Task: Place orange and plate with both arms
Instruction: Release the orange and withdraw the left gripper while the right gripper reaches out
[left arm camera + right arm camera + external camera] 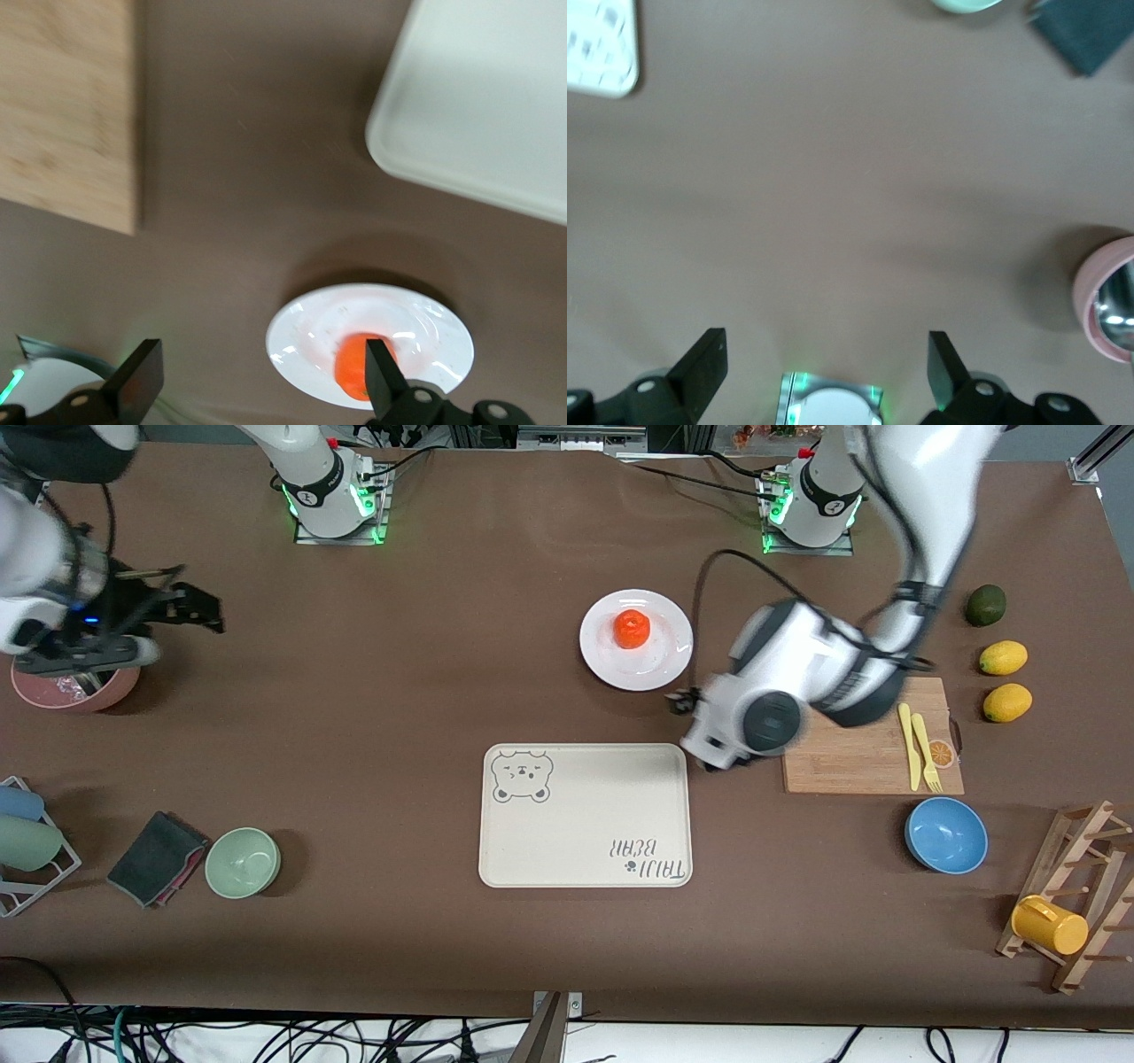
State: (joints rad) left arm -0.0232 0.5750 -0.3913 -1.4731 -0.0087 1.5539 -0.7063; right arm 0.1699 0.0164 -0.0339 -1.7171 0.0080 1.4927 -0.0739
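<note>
One orange [632,629] sat on the one white plate [660,664], which lay on the table [399,691] farther from the front camera than the single cream tray [585,815]. The left gripper [257,376] hung over bare table between the plate, the tray and the one cutting board [842,766], fingers spread wide and holding nothing. The right gripper [824,372] was moving with jaws apart, empty, over the table by the one pink bowl [75,689] at the right arm's end. Elsewhere lay two lemons [1003,658], one avocado [985,605], one blue bowl [946,835], one green bowl [243,862] and one yellow mug [1050,926].
</note>
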